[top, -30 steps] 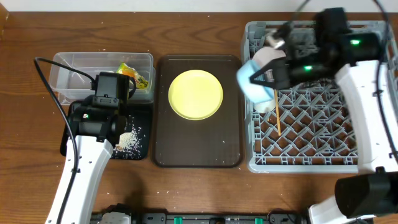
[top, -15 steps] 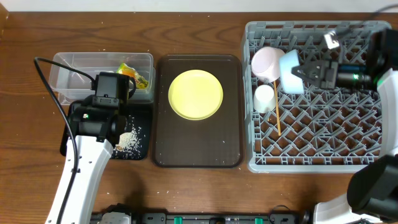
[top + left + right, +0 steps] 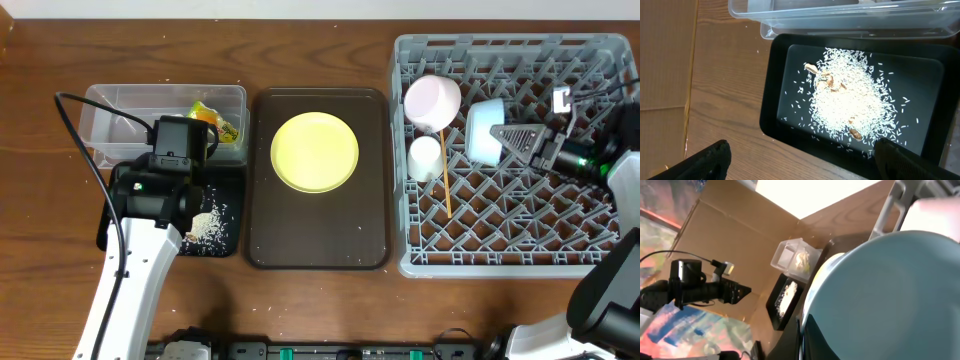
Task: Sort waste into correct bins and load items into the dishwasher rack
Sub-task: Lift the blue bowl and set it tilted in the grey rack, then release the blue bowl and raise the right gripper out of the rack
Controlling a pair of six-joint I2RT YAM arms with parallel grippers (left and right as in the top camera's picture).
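Observation:
My right gripper (image 3: 522,140) is shut on the rim of the light blue bowl (image 3: 484,130) and holds it on its side in the grey dishwasher rack (image 3: 520,230). The bowl fills the lower right of the right wrist view (image 3: 890,280). A white bowl (image 3: 432,100), a small white cup (image 3: 425,156) and chopsticks (image 3: 445,192) lie in the rack's left part. The yellow plate (image 3: 315,150) sits on the brown serving tray. My left gripper (image 3: 805,165) is open above the near edge of the black tray (image 3: 775,100), which holds rice (image 3: 850,105). The snack wrapper (image 3: 215,122) is in the clear tub (image 3: 120,105). I cannot make out the napkin.
The brown serving tray (image 3: 370,245) lies between the bins and the rack. The clear tub (image 3: 840,15) stands just behind the black tray. A cable (image 3: 85,150) loops left of my left arm. Bare wooden table runs along the front.
My right gripper carried the light blue bowl from the rack's left edge to the right and lower among the pegs, turning it onto its side. The left arm has not moved.

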